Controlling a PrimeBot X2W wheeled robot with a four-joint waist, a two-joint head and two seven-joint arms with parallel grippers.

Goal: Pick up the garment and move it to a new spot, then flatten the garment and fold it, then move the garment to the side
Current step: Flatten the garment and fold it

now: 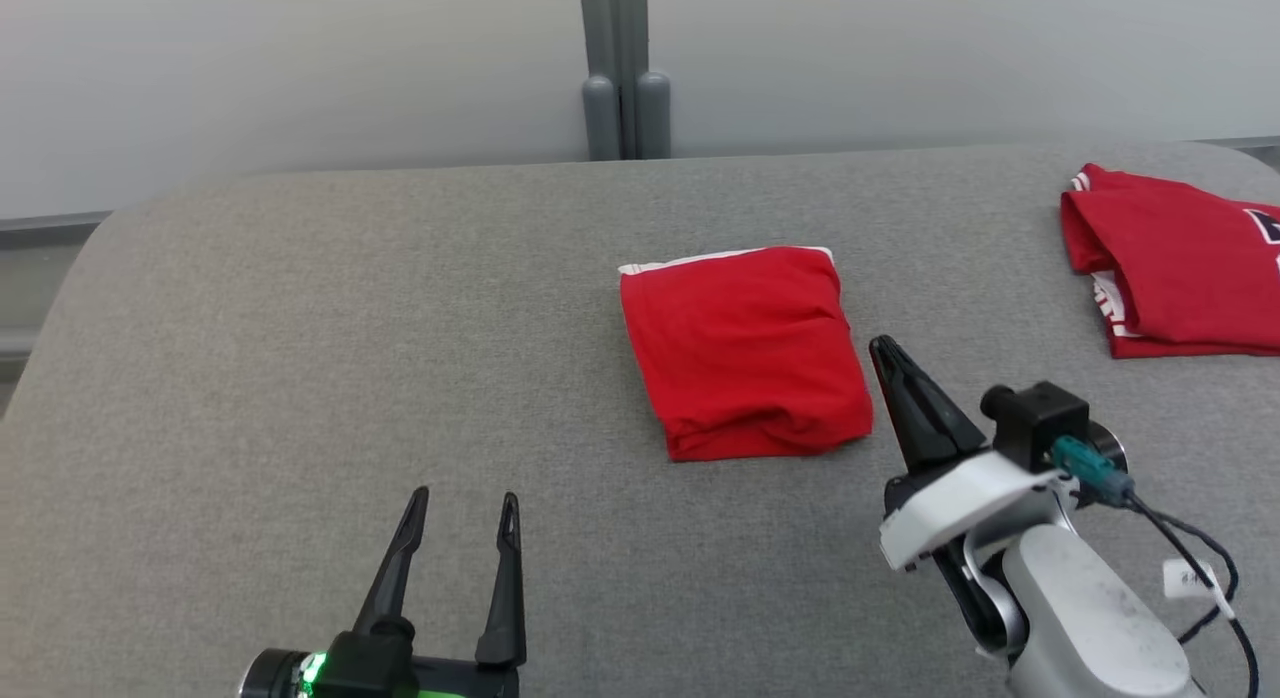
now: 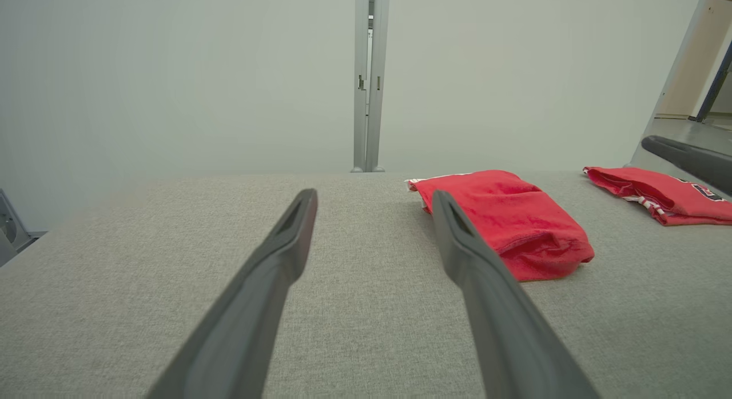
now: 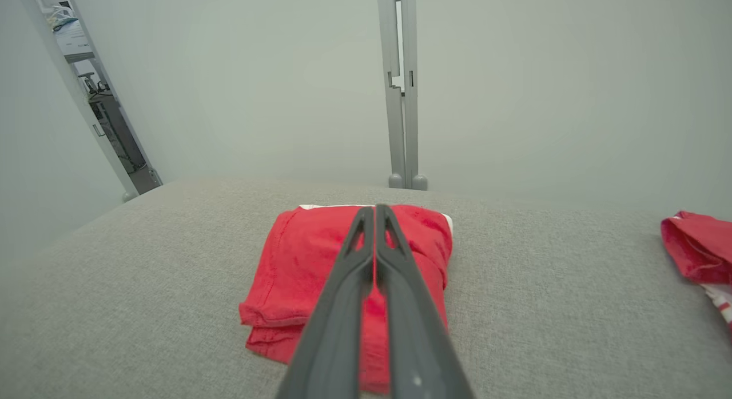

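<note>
Fingers of the right gripper [image 1: 885, 350] are pressed together, with nothing held. Just left of its tip, the folded red garment [image 1: 745, 353] is laid on the grey table [image 1: 250, 378]. Further left, the left gripper [image 1: 465, 498] is held open. A second red shirt [image 1: 1170, 268] is seen well to the right.

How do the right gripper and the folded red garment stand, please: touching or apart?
Apart. The head view shows a strip of grey surface between the right gripper and the folded garment.

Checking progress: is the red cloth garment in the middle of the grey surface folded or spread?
Folded: the red cloth garment forms a compact rectangle, with layers stacked at its near edge.
</note>
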